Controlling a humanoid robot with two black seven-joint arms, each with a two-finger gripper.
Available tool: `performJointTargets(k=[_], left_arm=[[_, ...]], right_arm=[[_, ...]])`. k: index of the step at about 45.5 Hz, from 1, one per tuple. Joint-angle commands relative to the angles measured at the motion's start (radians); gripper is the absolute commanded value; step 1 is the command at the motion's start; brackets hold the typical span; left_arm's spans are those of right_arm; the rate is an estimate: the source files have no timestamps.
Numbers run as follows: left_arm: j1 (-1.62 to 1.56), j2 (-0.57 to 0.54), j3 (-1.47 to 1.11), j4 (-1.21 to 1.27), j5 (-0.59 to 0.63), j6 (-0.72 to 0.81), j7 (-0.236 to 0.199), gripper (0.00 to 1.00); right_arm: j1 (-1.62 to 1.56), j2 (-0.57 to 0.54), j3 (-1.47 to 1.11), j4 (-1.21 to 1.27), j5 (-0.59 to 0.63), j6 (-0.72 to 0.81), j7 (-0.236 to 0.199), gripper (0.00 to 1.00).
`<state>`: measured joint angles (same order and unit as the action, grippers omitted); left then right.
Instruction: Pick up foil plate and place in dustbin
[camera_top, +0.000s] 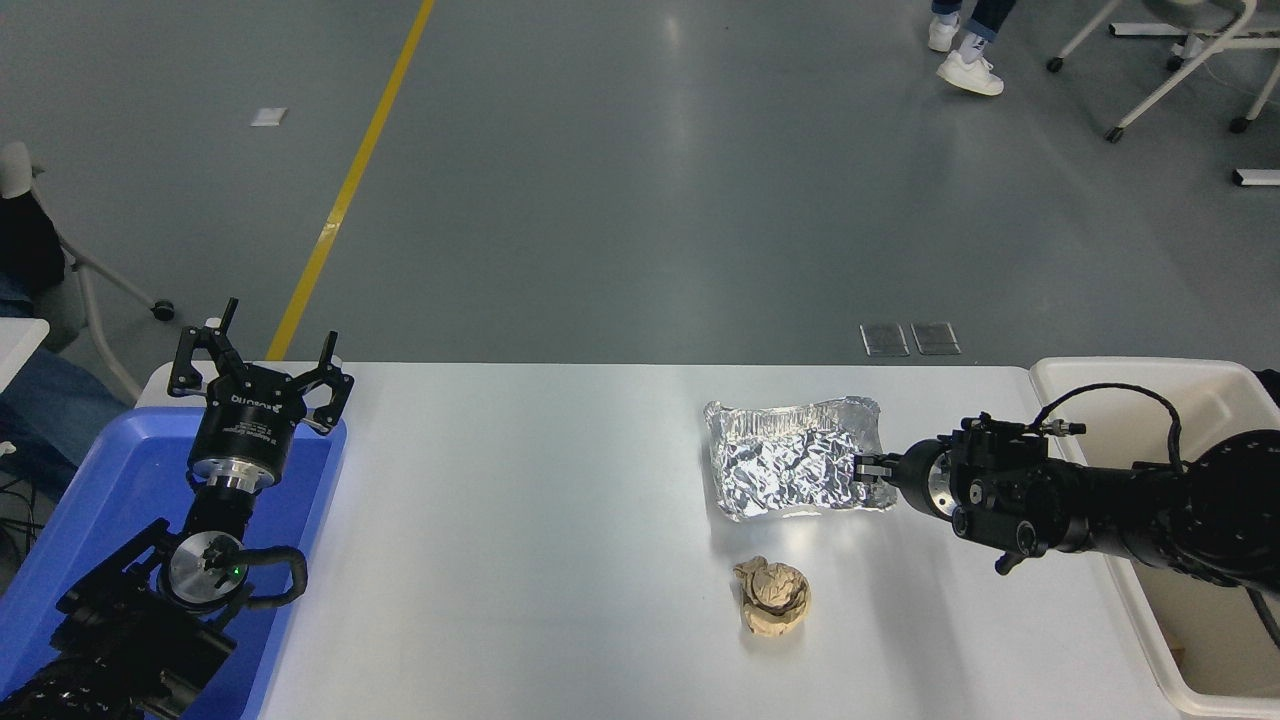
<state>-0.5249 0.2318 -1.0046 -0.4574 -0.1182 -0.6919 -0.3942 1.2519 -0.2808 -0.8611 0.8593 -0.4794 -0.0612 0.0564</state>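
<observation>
The shiny crinkled foil plate (785, 462) is on the white table right of centre, its long side now square to the table edge. My right gripper (866, 469) reaches in from the right and is shut on the plate's right rim. The cream dustbin (1120, 378) stands at the table's right end, behind and under my right arm, partly hidden by it. My left gripper (258, 378) is open and parked over the blue tray at the lower left.
A crumpled brown paper ball (772, 597) lies just in front of the foil plate. A blue tray (70, 500) sits at the table's left end. A person's feet (965, 62) and chair legs (1170, 70) are on the floor far behind.
</observation>
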Motion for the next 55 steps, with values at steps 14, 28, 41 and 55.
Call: performJointTargets(k=[14, 28, 41, 55], left_arm=[[0.002, 0.001, 0.000, 0.000, 0.000, 0.000, 0.000, 1.00], [0.002, 0.001, 0.001, 0.000, 0.000, 0.000, 0.000, 1.00], [0.002, 0.001, 0.001, 0.000, 0.000, 0.000, 0.000, 1.00], [0.002, 0.001, 0.001, 0.000, 0.000, 0.000, 0.000, 1.00]], right_arm=[[0.981, -0.166, -0.453, 0.665, 0.225, 0.377, 0.063, 0.00], [1.267, -0.110, -0.498, 0.676, 0.315, 0.696, 0.123, 0.00], [1.298, -0.121, -0.582, 0.670, 0.289, 0.696, 0.111, 0.00], [1.233, -0.463, -0.832, 0.538, -0.106, 0.564, 0.109, 0.00]])
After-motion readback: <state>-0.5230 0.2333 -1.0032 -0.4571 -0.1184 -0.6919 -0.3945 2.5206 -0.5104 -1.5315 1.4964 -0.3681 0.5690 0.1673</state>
